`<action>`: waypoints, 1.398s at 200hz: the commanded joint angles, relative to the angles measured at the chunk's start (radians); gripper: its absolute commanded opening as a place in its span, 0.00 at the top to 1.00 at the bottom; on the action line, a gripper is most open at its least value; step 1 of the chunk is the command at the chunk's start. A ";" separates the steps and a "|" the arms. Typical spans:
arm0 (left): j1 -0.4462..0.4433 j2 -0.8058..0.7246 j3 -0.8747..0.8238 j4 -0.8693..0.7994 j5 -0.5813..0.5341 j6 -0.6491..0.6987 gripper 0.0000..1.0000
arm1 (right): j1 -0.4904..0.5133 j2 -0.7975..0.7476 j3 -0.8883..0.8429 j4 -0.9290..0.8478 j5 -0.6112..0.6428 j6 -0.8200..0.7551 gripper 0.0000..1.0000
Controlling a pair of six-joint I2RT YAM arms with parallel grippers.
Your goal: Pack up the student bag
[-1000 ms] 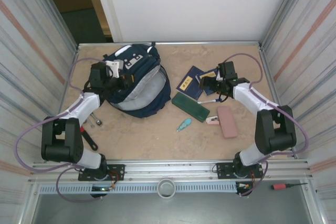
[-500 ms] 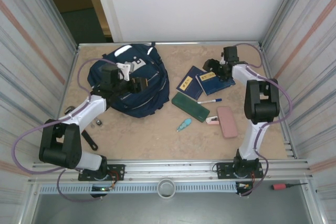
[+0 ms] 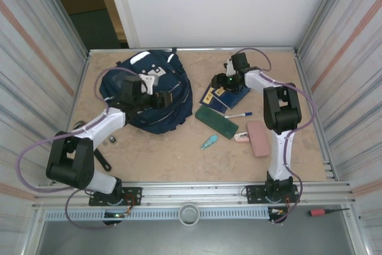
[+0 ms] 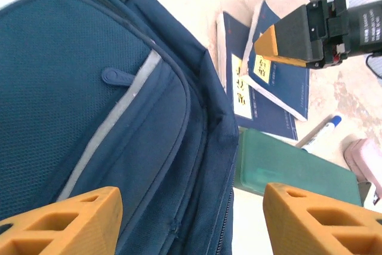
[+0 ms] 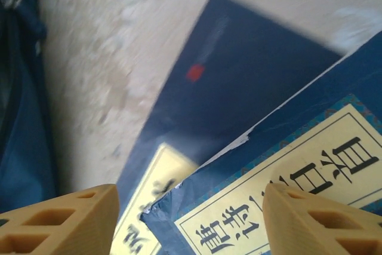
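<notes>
You are working at the start of the packing: nothing looks stowed yet, and you are reaching for the first item. The student bag is lying flat on the far left of the bench, its front panel facing up. No open mouth is showing from these angles.

Your left gripper is hovering over the bag's right edge with its jaws well apart, holding nothing. Your right gripper is hanging low over the two navy booklets just right of the bag, its jaws apart astride the upper one's corner and pinching nothing visible.

Next, I judge, you are needing a clean bite on that thin upper booklet without dragging the one beneath, while the left side is finding the bag's opening.

A green pencil case, a pen and a pink case are waiting nearby. The bench is looking sandy and matt, with ribbed panels enclosing both sides and a white wall behind.
</notes>
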 commanded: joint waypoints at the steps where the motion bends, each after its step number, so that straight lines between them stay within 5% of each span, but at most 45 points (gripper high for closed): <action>1: -0.033 0.046 0.060 -0.032 -0.015 0.027 0.36 | 0.009 0.041 0.050 -0.139 -0.122 -0.108 0.41; 45: -0.128 0.153 0.154 -0.041 -0.029 0.024 0.35 | -0.011 -0.095 -0.036 -0.134 -0.306 -0.136 0.46; 99: -0.252 0.349 0.361 -0.077 -0.099 0.018 0.36 | -0.220 -0.295 -0.349 0.122 -0.057 0.211 0.24; 191: -0.310 0.735 0.765 -0.116 -0.108 0.058 0.50 | -0.211 -0.213 -0.350 0.153 -0.014 0.262 0.25; 235: -0.312 0.902 0.983 -0.243 -0.150 0.089 0.49 | -0.203 -0.186 -0.344 0.150 0.012 0.278 0.25; 279: -0.317 0.932 1.012 -0.272 -0.073 0.092 0.52 | -0.182 -0.146 -0.323 0.184 -0.030 0.306 0.26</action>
